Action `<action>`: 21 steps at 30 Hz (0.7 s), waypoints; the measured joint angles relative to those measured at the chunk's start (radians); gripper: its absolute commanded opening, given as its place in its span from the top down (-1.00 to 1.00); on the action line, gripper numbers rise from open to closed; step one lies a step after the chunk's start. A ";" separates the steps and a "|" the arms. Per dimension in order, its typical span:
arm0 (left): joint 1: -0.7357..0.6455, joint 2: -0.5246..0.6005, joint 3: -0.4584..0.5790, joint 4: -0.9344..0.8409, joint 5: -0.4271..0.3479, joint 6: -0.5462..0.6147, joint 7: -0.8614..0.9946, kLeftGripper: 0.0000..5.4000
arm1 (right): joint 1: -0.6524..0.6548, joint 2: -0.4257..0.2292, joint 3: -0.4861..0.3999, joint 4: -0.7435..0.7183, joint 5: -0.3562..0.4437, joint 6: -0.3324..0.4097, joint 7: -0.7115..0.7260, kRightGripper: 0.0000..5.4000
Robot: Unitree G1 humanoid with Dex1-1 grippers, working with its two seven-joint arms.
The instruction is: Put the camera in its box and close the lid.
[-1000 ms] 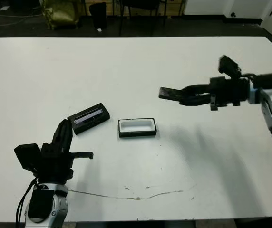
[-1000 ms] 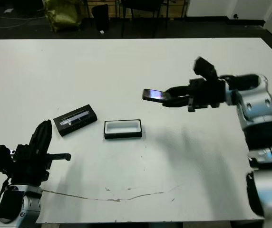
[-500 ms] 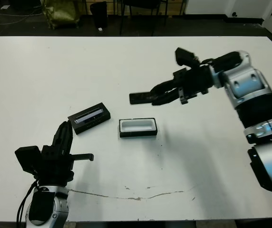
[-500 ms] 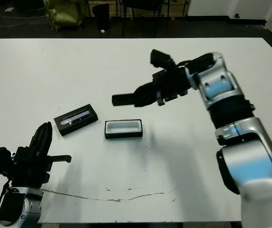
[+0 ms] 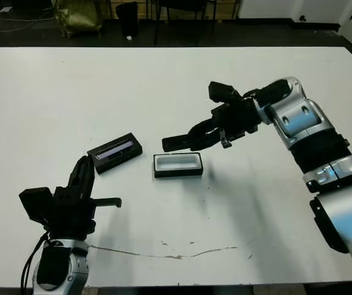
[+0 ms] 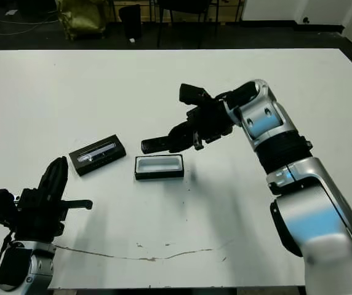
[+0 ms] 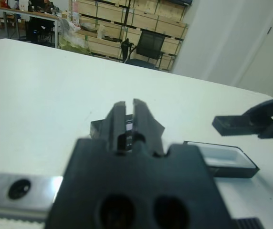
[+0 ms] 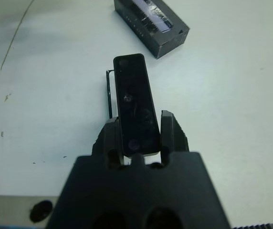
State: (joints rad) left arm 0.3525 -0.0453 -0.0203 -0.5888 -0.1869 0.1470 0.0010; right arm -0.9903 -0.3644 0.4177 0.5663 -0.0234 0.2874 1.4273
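Observation:
The camera [image 5: 177,142], a slim black bar, hangs level just above the far edge of the box [image 5: 178,165], a black-walled tray with a white inside. My right gripper [image 5: 209,135] is shut on the camera's near end. In the right wrist view the camera [image 8: 135,105] sits between the two fingers [image 8: 111,136] and covers nearly all of the box. The lid [image 5: 115,153], black with a silver strip, lies left of the box. My left gripper [image 5: 81,178] rests shut near the front left, pointing toward the lid [image 7: 98,128].
A thin brown crack line [image 5: 182,253] runs along the table's front. Chairs and a bag stand on the dark floor beyond the far edge [image 5: 164,48]. Bare white tabletop [image 5: 256,203] lies right of the box.
My right arm has swung left and down with the camera, from a little farther right to just over the box. The left arm has stayed put.

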 measured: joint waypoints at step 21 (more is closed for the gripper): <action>0.003 -0.001 -0.010 0.000 0.015 0.000 0.000 1.00 | 0.030 0.008 0.042 -0.064 -0.065 0.016 -0.033 0.85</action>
State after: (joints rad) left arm 0.3559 -0.0459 -0.0305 -0.5886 -0.1718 0.1472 0.0014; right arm -0.9607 -0.3561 0.4599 0.5018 -0.0882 0.3031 1.3943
